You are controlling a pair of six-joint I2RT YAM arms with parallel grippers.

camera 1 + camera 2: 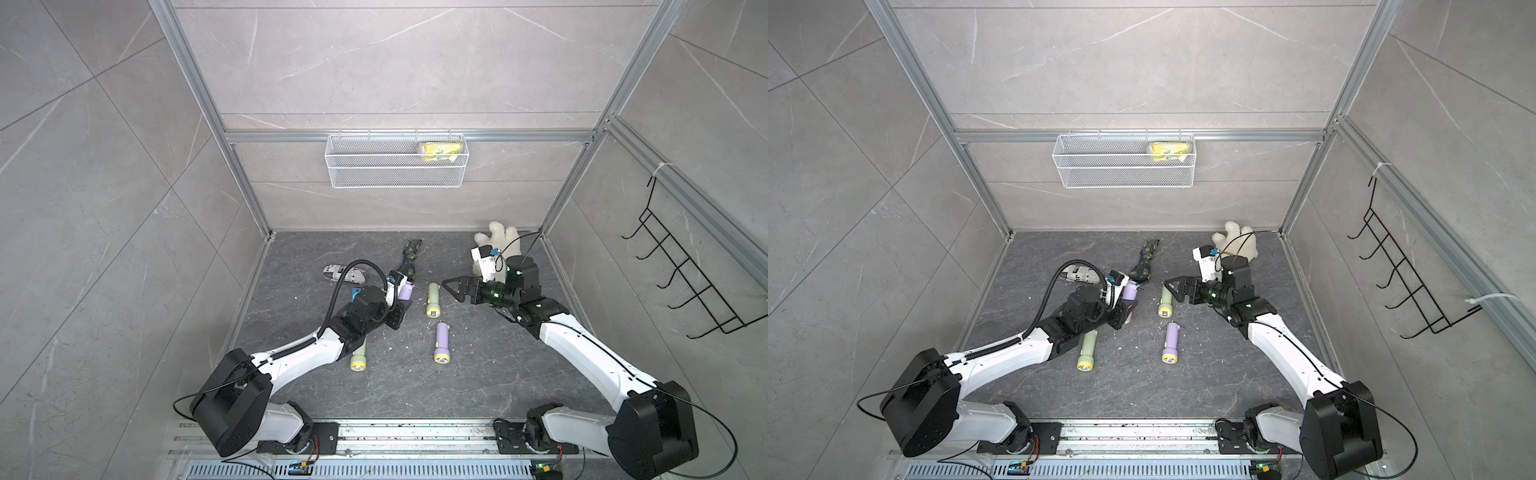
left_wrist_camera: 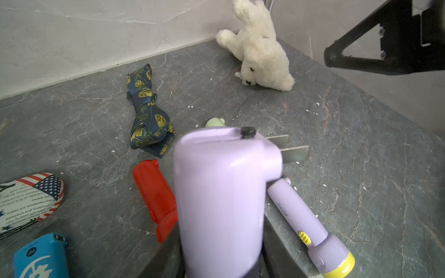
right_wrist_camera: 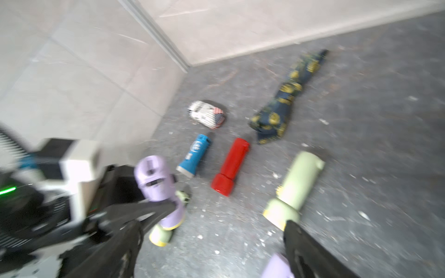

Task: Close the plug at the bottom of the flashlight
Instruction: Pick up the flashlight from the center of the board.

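My left gripper (image 1: 400,305) is shut on a lilac flashlight (image 1: 405,291), which it holds base end up above the floor. In the left wrist view this flashlight (image 2: 221,192) fills the middle, and the two metal prongs of its plug (image 2: 287,148) stick out sideways from the base. My right gripper (image 1: 448,286) hovers open to the right of it, fingertips pointing at the flashlight with a gap between. The right wrist view is blurred; it shows the open fingers (image 3: 115,240) and the held flashlight's base (image 3: 154,178).
Loose flashlights lie on the dark floor: green (image 1: 433,299), lilac (image 1: 441,343), green under my left arm (image 1: 358,359), red (image 3: 231,166), blue (image 3: 195,154). A patterned tie (image 1: 411,257), flag-print case (image 1: 345,273) and white plush toy (image 1: 498,241) lie behind. A wire basket (image 1: 395,174) hangs on the back wall.
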